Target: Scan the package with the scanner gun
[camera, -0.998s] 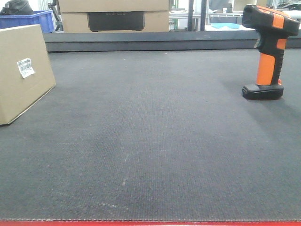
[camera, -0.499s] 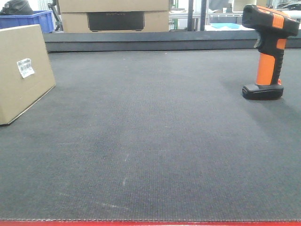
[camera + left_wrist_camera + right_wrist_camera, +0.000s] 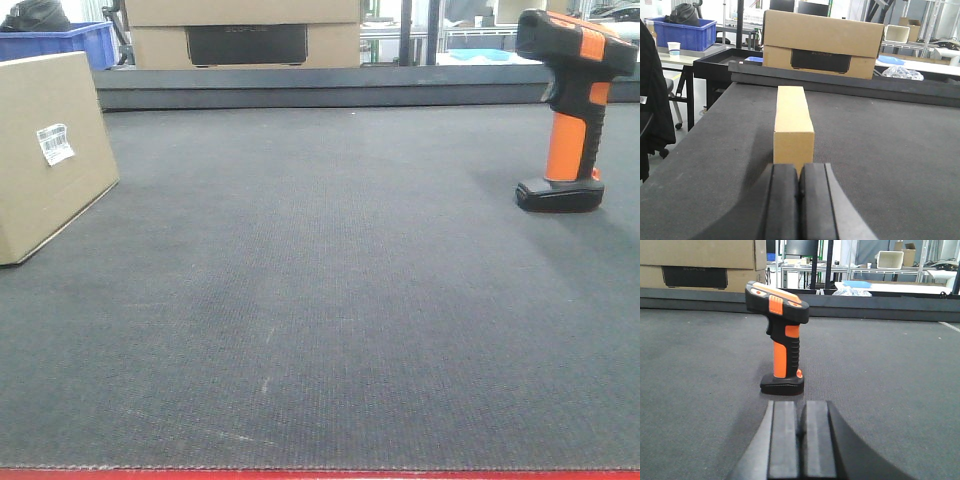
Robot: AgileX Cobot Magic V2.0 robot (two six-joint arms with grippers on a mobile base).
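The package, a tan cardboard box (image 3: 45, 150) with a white barcode label (image 3: 54, 143), stands at the table's left. It shows end-on in the left wrist view (image 3: 792, 127), just ahead of my left gripper (image 3: 799, 172), which is shut and empty. The orange and black scanner gun (image 3: 570, 110) stands upright on its base at the right. In the right wrist view the scanner gun (image 3: 781, 342) stands a short way ahead of my right gripper (image 3: 801, 410), which is shut and empty. Neither gripper shows in the front view.
The dark mat table (image 3: 320, 300) has a raised black rail (image 3: 330, 88) along its far edge. A large cardboard box (image 3: 243, 32) sits behind the rail. A blue bin (image 3: 62, 42) stands at the back left. A red strip (image 3: 320, 474) marks the near edge.
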